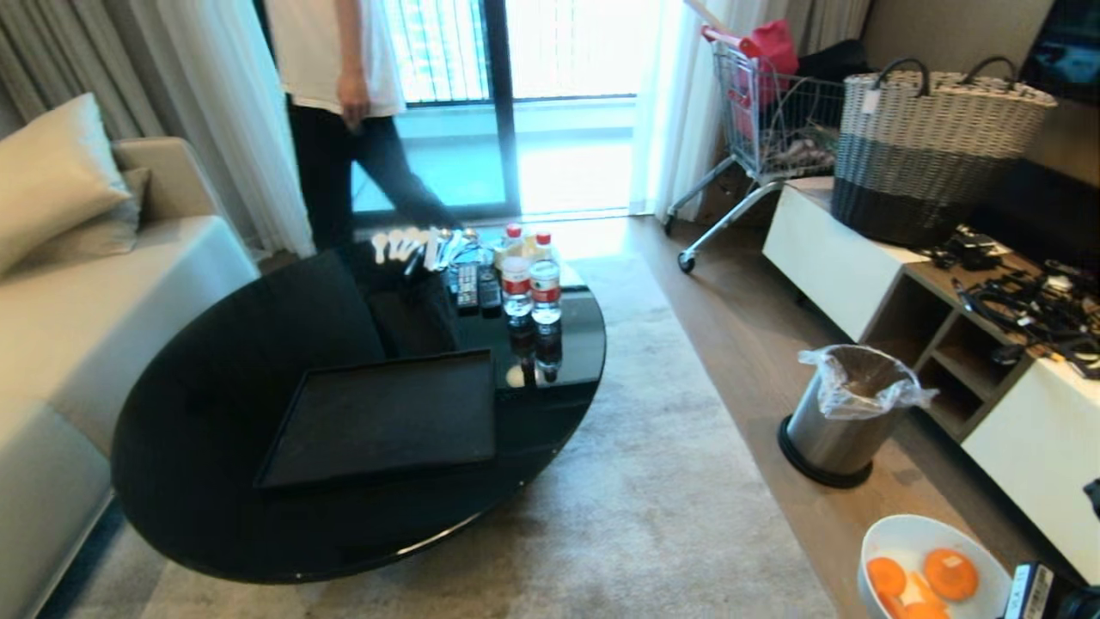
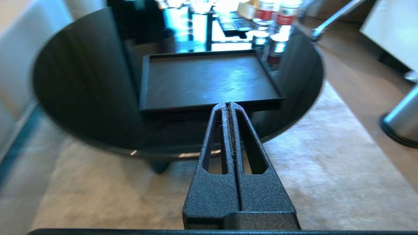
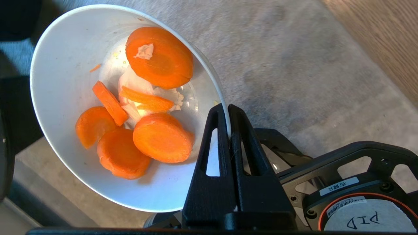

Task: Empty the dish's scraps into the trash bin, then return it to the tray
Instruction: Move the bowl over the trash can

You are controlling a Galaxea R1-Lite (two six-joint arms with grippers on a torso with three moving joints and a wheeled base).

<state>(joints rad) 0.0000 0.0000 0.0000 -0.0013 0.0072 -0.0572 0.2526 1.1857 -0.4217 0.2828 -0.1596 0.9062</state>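
Gripping the dish (image 3: 78, 182) by its rim, my right gripper (image 3: 228, 112) has its two fingers pinched together on the white wall, one inside and one outside. My right wrist view shows what the head view only half catches: the scraps (image 3: 153, 98), several round orange slices over small pale pieces, lying heaped in the bottom of the tilted bowl, with grey carpet (image 3: 294, 65) beneath it. From the head camera the dish (image 1: 911, 542) sits at the lower right corner of the room, near the trash bin (image 1: 838, 421) but apart from it; the metal bin stands upright on the wood floor (image 1: 739, 344) with its clear liner bunched over the rim, beside the white low cabinet (image 1: 825, 249). The tray (image 1: 387, 417) lies bare on the round black table (image 1: 215, 387), with water bottles (image 1: 533, 288) and remotes beyond it and a person (image 1: 344, 94) standing past the table's far edge. My left wrist view alone shows my left gripper (image 2: 228, 103), fingers pressed shut on nothing, hanging before the near edge of the tray (image 2: 209, 78).
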